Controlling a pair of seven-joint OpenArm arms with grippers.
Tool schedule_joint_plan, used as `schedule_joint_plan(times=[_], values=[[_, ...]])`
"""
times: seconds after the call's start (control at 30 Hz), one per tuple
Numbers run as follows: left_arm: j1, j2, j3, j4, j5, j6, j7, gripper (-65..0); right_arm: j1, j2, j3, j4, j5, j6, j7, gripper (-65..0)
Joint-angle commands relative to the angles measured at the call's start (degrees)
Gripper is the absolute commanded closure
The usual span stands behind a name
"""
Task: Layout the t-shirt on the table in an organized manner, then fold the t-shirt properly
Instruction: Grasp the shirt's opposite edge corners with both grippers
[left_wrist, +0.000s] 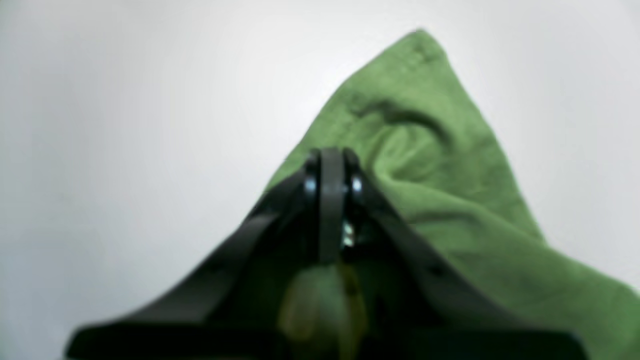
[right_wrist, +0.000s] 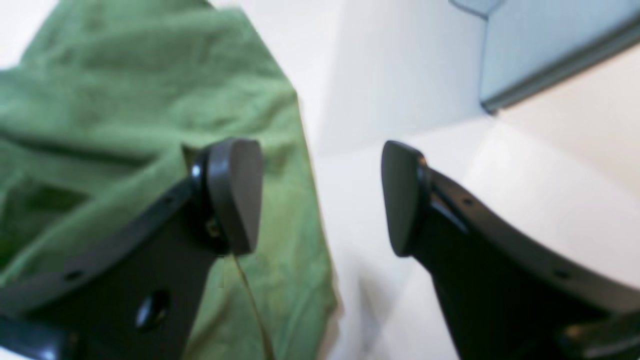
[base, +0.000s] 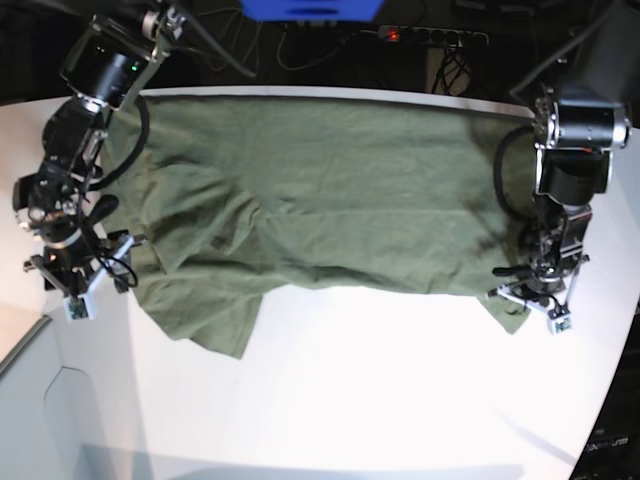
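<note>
The near part of the table (base: 330, 400) was bare white. The t-shirt (base: 330, 190) lay across the far half, reaching almost to the far edge, with one loose flap drooping toward the near side at the base view's left.

At the base view's right, the left gripper (base: 533, 297) stood at the shirt's near corner. In the left wrist view the left gripper (left_wrist: 332, 170) had its jaws pressed together, with green cloth showing under and behind the tips. The jaws appeared clamped on the hem of the t-shirt (left_wrist: 435, 165), though blur hid the exact pinch.

At the base view's left, the right gripper (base: 85, 275) hung at the shirt's other side, near the table's edge. In the right wrist view the right gripper (right_wrist: 320, 197) stood wide, nothing between its pads; one pad sat over the border of the t-shirt (right_wrist: 125, 115), the other over the bare table (right_wrist: 390, 75). Contact with the cloth could not be determined.

The shirt was olive green, wrinkled, with creases running in from the left. Sleeves and collar were not clearly distinguishable.

Handling judgement: the fabric is light, soft and limp. It will sag and drag, not slide as a sheet. Take hold at corners, hems or shoulder seams, both sides together, and draw taut.
</note>
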Motion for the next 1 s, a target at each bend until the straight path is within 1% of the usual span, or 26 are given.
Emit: schedule_joint_plan(times=[0.0,0.13,0.27,0.37,0.43,0.53,0.57,0.6,0.67,0.8,0.87,0.9,0.97], values=[[-1.7,-0.65,-0.11,2.84,-0.13,-0.02,-1.22,-0.1,1.64,0.67,-0.03,0.52,0.62,-0.23,1.33,-37.6],[-0.65,-0.74,-0.29,8.73,-0.31,-0.02,2.21,-0.1,2.61,0.67,-0.03,0.34,0.62,-0.23,1.33,-37.6],[1.73,-0.74,-4.24,15.32,0.05,-0.02,5.47,-0.1,2.61,0.67,-2.4,0.34,0.53,-0.23,1.33,-37.6],[2.87,-0.56,-5.56,18.66,0.05,-0.02,7.66,-0.1,2.52,0.67,-3.64,0.34,0.53,-0.23,1.33,-37.6],[2.96,-0.56,-5.65,19.19,0.05,-0.02,8.72,-0.1,2.44,0.67,-4.51,0.25,0.53,-0.23,1.33,-37.6],[2.96,-0.65,-5.56,19.1,0.13,-0.02,8.72,-0.6,2.44,0.67,-5.66,0.25,0.53,-0.23,1.33,-37.6],[2.96,-0.65,-5.56,19.1,0.13,-0.02,8.81,-1.7,2.52,0.67,-5.66,0.25,0.53,-0.23,1.33,-37.6],[2.96,-0.65,-5.56,19.1,0.13,-0.02,8.81,-4.3,2.52,0.67,-5.66,0.25,0.53,-0.23,1.33,-37.6],[2.96,-0.65,-5.74,19.1,0.13,-0.02,8.81,-12.5,2.52,0.58,-5.66,0.25,0.53,-0.23,1.33,-37.6],[2.96,-0.74,-5.74,19.1,0.13,-0.02,8.81,-39.3,2.61,0.58,-5.66,0.25,0.62,-0.23,1.33,-37.6],[2.96,-0.74,-5.74,19.01,0.13,-0.02,8.81,-48.0,2.61,0.58,-5.66,0.25,0.62,-0.23,1.33,-37.6],[2.96,-0.74,-5.74,18.93,0.13,-0.02,8.72,-50.2,2.61,0.58,-5.66,0.25,0.62,-0.23,1.33,-37.6],[2.78,-0.74,-5.65,17.96,0.13,-0.02,8.37,-50.3,2.61,0.58,-5.66,0.25,0.62,-0.23,1.33,-37.6]])
